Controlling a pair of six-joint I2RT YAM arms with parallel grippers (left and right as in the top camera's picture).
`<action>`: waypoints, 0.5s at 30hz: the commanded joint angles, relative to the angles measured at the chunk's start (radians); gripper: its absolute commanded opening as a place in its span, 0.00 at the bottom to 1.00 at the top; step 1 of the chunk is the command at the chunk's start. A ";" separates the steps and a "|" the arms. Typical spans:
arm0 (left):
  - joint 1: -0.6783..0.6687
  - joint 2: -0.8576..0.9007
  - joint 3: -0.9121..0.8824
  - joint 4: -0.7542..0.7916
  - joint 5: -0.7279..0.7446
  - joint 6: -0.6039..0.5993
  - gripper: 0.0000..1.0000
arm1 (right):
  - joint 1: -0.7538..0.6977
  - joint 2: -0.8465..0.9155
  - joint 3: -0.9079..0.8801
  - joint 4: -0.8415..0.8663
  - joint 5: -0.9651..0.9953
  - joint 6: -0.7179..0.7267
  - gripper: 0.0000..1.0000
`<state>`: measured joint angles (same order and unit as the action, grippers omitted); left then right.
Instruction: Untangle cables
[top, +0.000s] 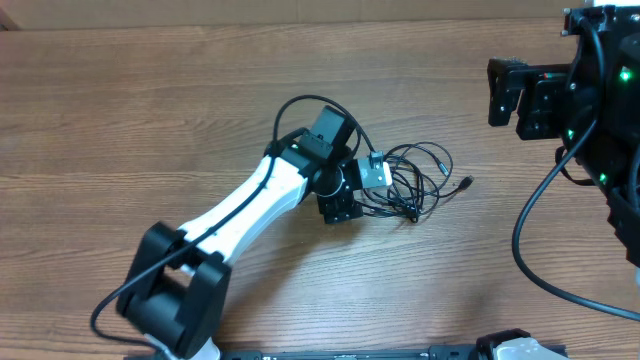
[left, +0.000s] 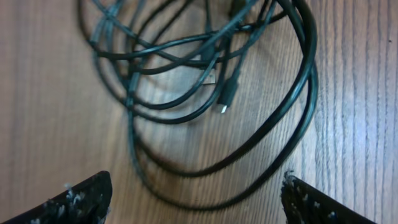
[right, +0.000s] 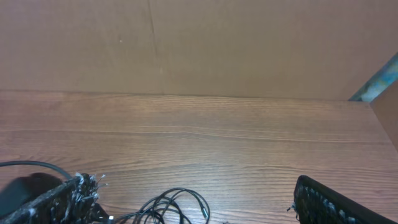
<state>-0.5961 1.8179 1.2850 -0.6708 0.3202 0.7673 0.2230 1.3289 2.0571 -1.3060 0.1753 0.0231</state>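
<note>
The cables (top: 412, 180) lie as a loose tangle of thin black loops at the table's middle, with one plug end (top: 467, 182) trailing off to the right. My left gripper (top: 365, 195) hovers over the tangle's left edge. In the left wrist view it (left: 194, 186) is open, its fingertips (left: 87, 196) far apart, and the outer cable loop (left: 308, 74) and a small plug (left: 227, 96) lie on the wood ahead of it, ungripped. My right gripper (top: 510, 95) hangs at the far right, away from the tangle. It (right: 193, 185) is open and empty, with the cables (right: 180, 190) low in its view.
The wooden table (top: 150, 120) stretches bare to the left and back. A brown wall (right: 199, 43) stands behind it. The left arm (top: 250, 205) reaches in from the front left. Thick black robot wires (top: 545, 250) hang at the right.
</note>
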 joint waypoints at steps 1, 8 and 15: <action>-0.013 0.068 0.011 0.002 0.093 0.031 0.84 | -0.005 -0.004 0.015 -0.002 0.004 0.007 1.00; -0.048 0.105 0.013 0.023 0.126 -0.008 0.04 | -0.005 -0.004 0.012 -0.010 0.004 0.007 1.00; -0.023 -0.010 0.269 -0.207 0.132 -0.246 0.04 | -0.005 -0.003 0.011 -0.009 0.004 0.007 1.00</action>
<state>-0.6502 1.9186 1.3724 -0.7872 0.4198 0.6781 0.2230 1.3289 2.0571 -1.3209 0.1753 0.0235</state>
